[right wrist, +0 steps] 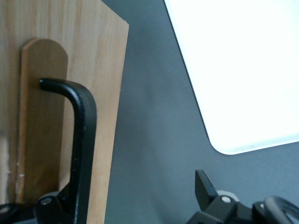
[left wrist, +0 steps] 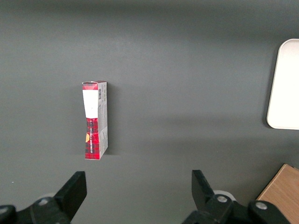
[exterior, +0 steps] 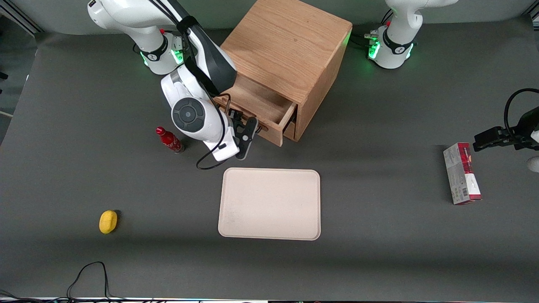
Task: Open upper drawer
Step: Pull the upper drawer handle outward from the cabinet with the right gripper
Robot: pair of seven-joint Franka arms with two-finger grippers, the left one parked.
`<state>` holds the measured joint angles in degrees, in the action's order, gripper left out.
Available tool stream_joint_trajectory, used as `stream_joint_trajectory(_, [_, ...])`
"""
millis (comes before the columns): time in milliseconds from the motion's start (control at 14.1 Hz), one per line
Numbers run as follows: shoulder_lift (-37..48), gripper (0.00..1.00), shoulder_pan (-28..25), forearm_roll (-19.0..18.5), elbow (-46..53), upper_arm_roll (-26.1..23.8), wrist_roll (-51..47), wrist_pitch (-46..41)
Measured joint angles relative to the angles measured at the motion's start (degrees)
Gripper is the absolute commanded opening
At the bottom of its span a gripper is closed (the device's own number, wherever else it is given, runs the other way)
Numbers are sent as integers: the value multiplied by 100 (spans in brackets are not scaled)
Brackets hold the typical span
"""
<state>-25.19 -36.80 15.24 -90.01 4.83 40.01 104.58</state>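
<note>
At cabinet front, upper drawer (exterior: 257, 110) pulled out, end effector (exterior: 247, 131) spread open at its handle (right wrist: 79, 140) (lower end hidden)

Right arm bent low, wrist angled toward front camera — gripper (exterior: 248, 132) with jaws spread apart.

Counter (exterior: 379, 261) is plain dark grey, no pattern. Cabinet (exterior: 290, 46) light oak w/ visible wood grain; upper drawer (exterior: 261, 107) same oak, handle (right wrist: 81, 140) black on a darker wood backing. Claw (exterior: 248, 131) black, at the drawer front; arm shell white w/ black section & grey round cap. Tray (exterior: 269, 204) pale cream, plain. Bottle (exterior: 169, 140) red w/ white speckle print, at tray's 10 o'clock. Small yellow object (exterior: 108, 221), approx 8 o'clock of tray. Box (exterior: 462, 173) red/dark plaid w/ grey & white panels, barcode. Arm bases glow green.
</note>
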Motion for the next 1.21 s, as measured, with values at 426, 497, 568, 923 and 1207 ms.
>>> stream_joint_trajectory(426, [-159, 100, 229, -20, 255, 2, 193, 17])
stream_joint_trajectory(497, [-177, 100, 254, -21, 288, 3, 194, 17])
stream_joint_trajectory(568, [-194, 100, 279, -21, 328, 3, 197, 17])
stream_joint_trajectory(923, [-221, 100, 442, -22, 458, 4, 388, 18])
stream_joint_trajectory(1207, [-302, 100, 701, -23, 495, 7, 561, 23])
